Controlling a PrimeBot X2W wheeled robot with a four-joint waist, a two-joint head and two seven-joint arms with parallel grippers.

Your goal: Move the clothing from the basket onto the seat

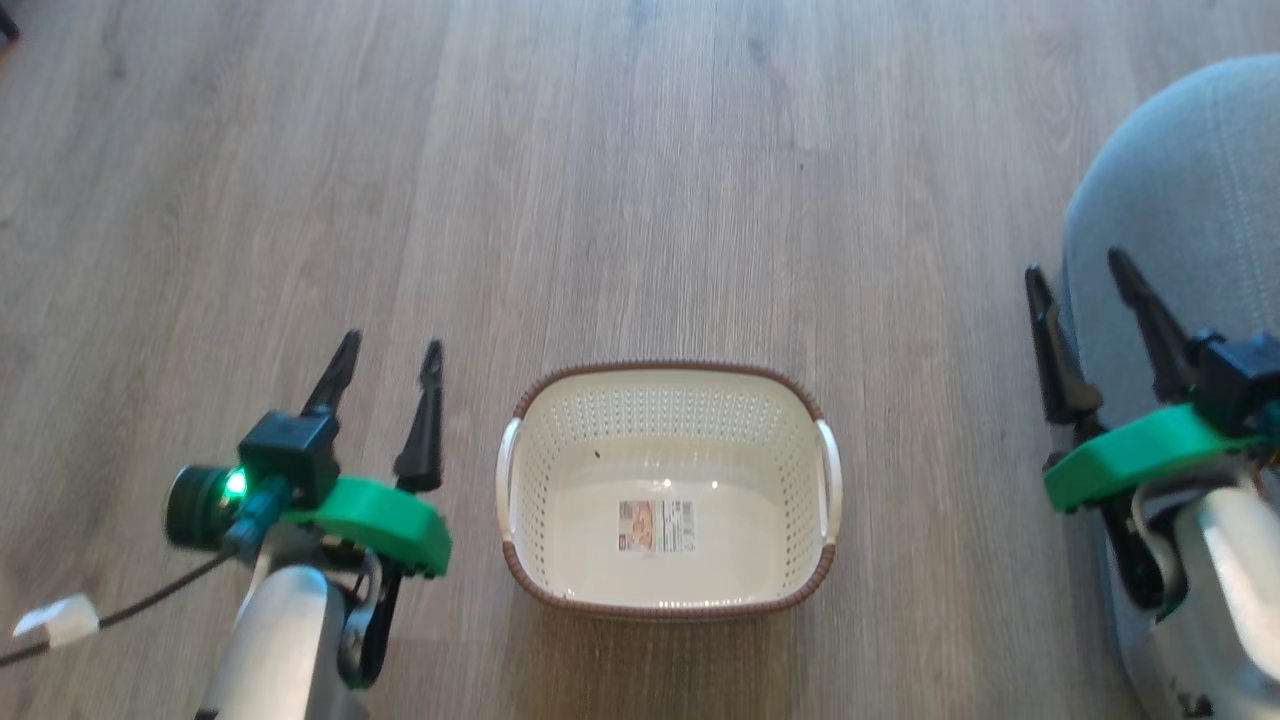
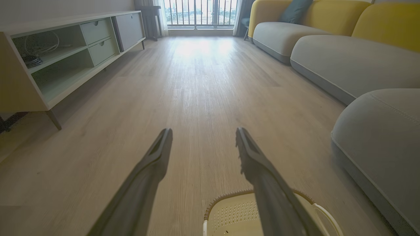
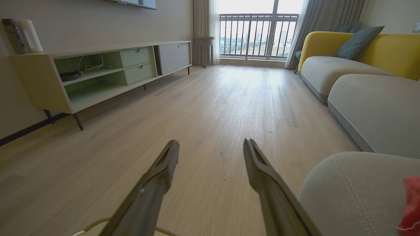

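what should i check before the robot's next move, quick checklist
1. basket holds no clothing: ok, just its label on the bottom.
2. clothing on the seat: ok, a red piece lies there; full count cannot tell.
3. left gripper open, nothing held: ok.
4. right gripper open, nothing held: ok.
5. right gripper apart from the seat: cannot tell, they overlap in the head view.
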